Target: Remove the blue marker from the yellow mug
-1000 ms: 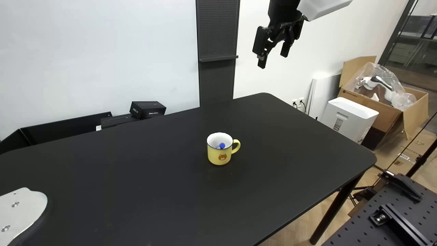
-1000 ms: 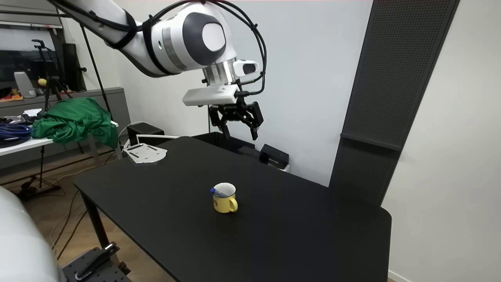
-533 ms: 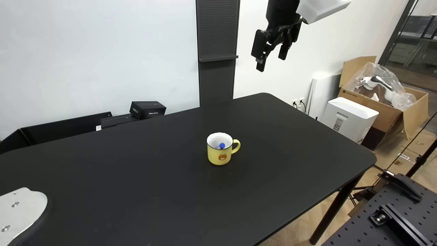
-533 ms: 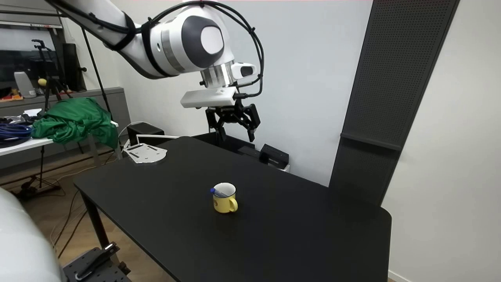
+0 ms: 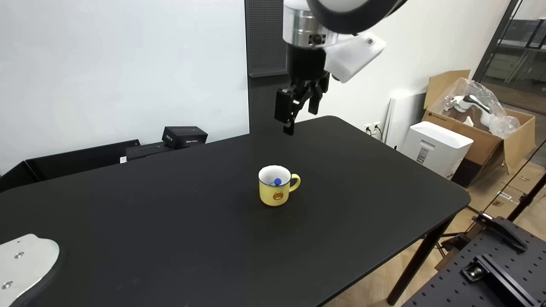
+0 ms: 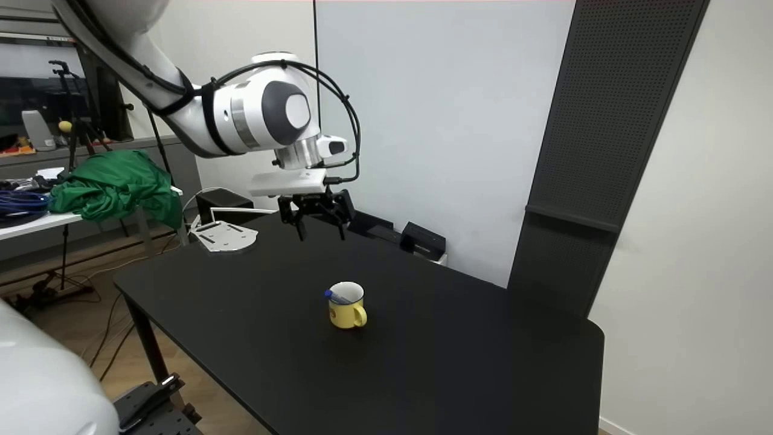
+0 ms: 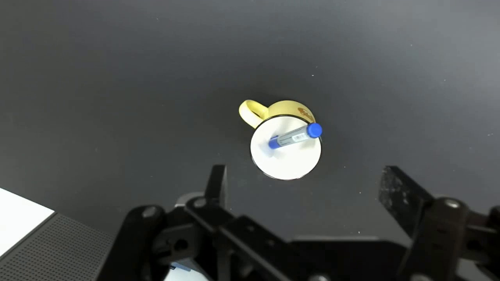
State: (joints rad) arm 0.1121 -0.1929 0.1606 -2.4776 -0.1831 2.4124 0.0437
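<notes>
Right now the gripper (image 6: 322,234) is hanging above the black table (image 6: 471,374), jaws standing wide apart, well away from the yellow mug (image 5: 268,194). That mug is standing upright, well in from the edges, table surface stretching out all round it. And the blue marker (image 7: 293,136) is leaning inside it, cap poking over the rim, mug wall surrounding the lower end. Over by one table edge, a silvery metal plate (image 6: 226,237) is lying well apart from the mug. Behind the far edge, in an exterior view, a black box (image 5: 184,137) is sitting in front of a white wall panel (image 5: 119,64), while past a rounded corner a white unit (image 5: 439,149) is standing before an open cardboard box (image 5: 486,144). On to the print: a brown bear face (image 5: 278,195) is decorating the mug; a pale label (image 7: 300,137) on the marker and lettering on the black box are coming out too small to read.
</notes>
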